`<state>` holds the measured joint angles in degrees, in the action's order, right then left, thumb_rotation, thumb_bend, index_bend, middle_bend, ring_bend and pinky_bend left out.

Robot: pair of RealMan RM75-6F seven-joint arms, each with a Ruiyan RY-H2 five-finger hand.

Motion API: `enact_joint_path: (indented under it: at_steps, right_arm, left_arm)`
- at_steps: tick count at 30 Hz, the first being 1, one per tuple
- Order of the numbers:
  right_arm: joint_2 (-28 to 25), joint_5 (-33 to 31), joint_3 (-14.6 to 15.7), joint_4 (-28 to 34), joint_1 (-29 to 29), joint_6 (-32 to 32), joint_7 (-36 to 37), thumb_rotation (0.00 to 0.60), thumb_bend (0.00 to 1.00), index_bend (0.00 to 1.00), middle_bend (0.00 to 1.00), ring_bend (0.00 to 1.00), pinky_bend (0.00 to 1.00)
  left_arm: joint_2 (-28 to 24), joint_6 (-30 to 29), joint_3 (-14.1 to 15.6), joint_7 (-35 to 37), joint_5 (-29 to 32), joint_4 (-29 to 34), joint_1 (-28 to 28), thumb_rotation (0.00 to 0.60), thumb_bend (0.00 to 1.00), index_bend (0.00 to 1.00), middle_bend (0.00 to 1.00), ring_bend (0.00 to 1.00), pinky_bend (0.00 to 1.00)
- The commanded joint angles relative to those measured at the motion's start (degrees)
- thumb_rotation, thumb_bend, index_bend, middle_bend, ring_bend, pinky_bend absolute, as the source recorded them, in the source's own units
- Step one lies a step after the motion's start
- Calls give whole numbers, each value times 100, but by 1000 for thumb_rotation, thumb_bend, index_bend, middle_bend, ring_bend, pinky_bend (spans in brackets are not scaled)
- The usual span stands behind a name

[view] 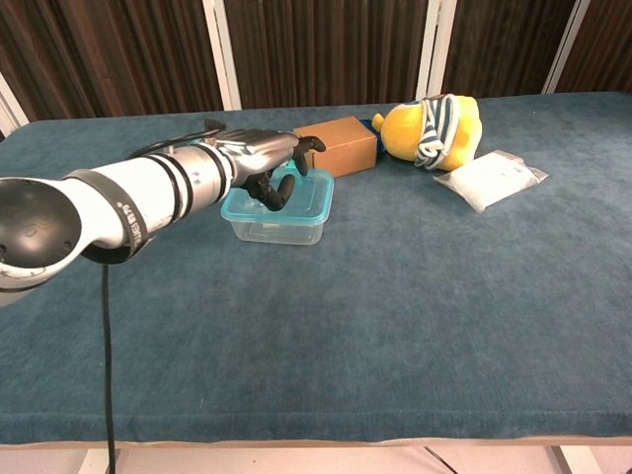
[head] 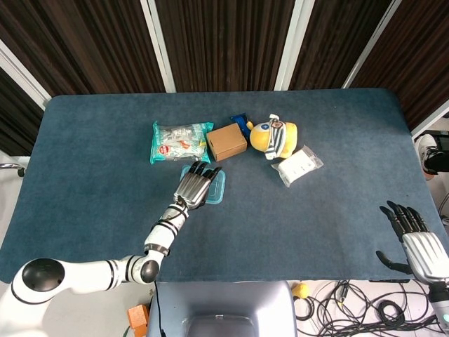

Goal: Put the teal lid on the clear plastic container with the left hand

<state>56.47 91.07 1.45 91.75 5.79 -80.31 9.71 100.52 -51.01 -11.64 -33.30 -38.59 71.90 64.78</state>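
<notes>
On a blue table (head: 98, 175), the left robot hand (head: 196, 187) lies palm-down over the teal lid (view: 301, 196), its fingers reaching forward above it and holding nothing. The lid sits on the clear plastic container (view: 279, 223), just in front of a cardboard box (head: 226, 142). The right robot hand (head: 414, 239) hangs off the table's near right corner, fingers spread.

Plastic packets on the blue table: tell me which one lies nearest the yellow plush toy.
The small clear packet with white contents, just right of the yellow plush toy. The larger teal-edged snack packet lies just left of the brown cardboard box.
</notes>
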Motion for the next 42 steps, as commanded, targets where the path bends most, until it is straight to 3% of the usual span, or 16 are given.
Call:
enact_joint_path:
  at_steps: [1,19,27,34,42]
  right_arm:
    - [-3,12,6,0,-2,-4,4,600,200,0,0,0,0]
    - [0,4,1,-1,0,6,-5,600,199,0,0,0,0]
    - [-5,-14,-3,0,-1,15,-5,600,200,0,0,0,0]
    - [15,21,12,21,-6,5,-68,600,199,0,0,0,0]
    - [43,-9,4,47,18,62,-157,600,199,0,0,0,0]
  left_arm:
    - [48,32,-16,-2,-21,-73,-6,600,772,0,204,3,0]
    - [16,349,-1,-400,557,-72,46,600,772,0,256,49,0]
    - [-156,-534,-18,-280,-402,251,-161,600,769,0,257,54,0]
    - [-458,-871,-5,-996,308,812,-331,600,737,0,253,49,0]
    - [-775,-1278,131,-1117,109,1472,-592,600,734,0,276,75,0]
